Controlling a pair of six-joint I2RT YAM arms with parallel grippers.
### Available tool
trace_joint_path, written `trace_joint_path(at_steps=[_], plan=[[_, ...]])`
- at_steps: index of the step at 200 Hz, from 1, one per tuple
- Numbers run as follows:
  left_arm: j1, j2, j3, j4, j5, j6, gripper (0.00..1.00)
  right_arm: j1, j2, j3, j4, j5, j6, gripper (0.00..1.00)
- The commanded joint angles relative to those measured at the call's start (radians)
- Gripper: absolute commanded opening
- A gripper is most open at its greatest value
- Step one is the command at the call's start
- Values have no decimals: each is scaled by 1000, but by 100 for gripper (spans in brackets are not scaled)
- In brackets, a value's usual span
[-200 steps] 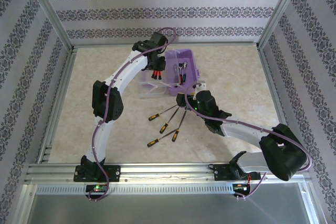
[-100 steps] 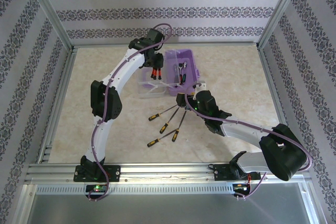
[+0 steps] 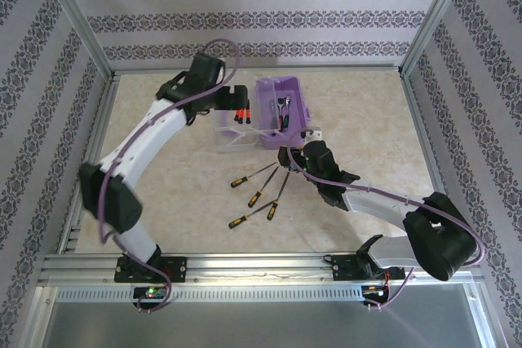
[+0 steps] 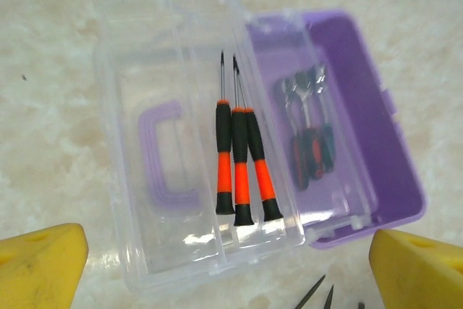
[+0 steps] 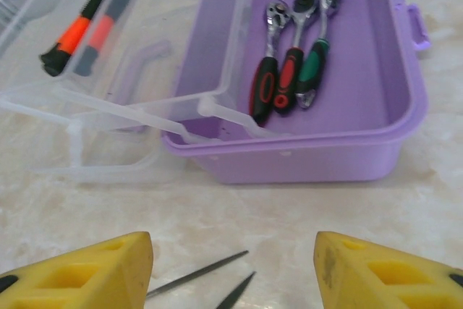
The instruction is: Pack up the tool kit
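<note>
Marble-look table inside patterned walls. Left arm arcs from its base up to approx 11 o'clock of the table. Right arm reaches in from 5 o'clock toward centre.

Tool kit sits at 12 o'clock of table centre, open. Its lilac base is upright, w/ the clear lid flopped flat at its 9 o'clock and the purple handle showing through the lid.

Left gripper hangs over the lid, jaws spread wide, nothing in them. Right gripper is at the kit's 6 o'clock a hand's width above the table, jaws well apart and empty, w/ two screwdriver tips on the table between its fingers.

3 ratchets (black, red, green grips) lie side by side in the base. 3 orange/black screwdrivers lie together on the lid, near the hinge. 4 loose screwdrivers are fanned on the table at 6 o'clock of the kit.
</note>
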Motion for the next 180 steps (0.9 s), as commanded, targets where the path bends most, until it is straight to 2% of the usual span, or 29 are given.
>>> trace_joint_path(at_steps=[1,18,26,51,76,93,109,137,180], plan=[[19,-110,-216,297,-53,-58,100,10,2,46,-80,142,-5,60],[35,-185,-365,457,-65,-152,100,5,-10,85,-184,139,25,60],[47,-207,-419,513,-63,-243,100,15,-26,109,-257,138,36,61],[100,-248,-513,569,89,-473,100,71,-76,177,-507,163,59,66],[107,-306,-596,597,175,-511,100,163,-65,232,-714,158,76,72],[108,-348,-665,657,174,-537,100,214,-43,267,-835,132,102,72],[109,-361,-712,703,196,-632,100,229,-24,293,-931,101,155,69],[115,-362,-712,724,244,-650,100,267,-6,321,-967,89,215,66],[121,-376,-732,720,234,-664,100,346,67,396,-970,117,255,66]])
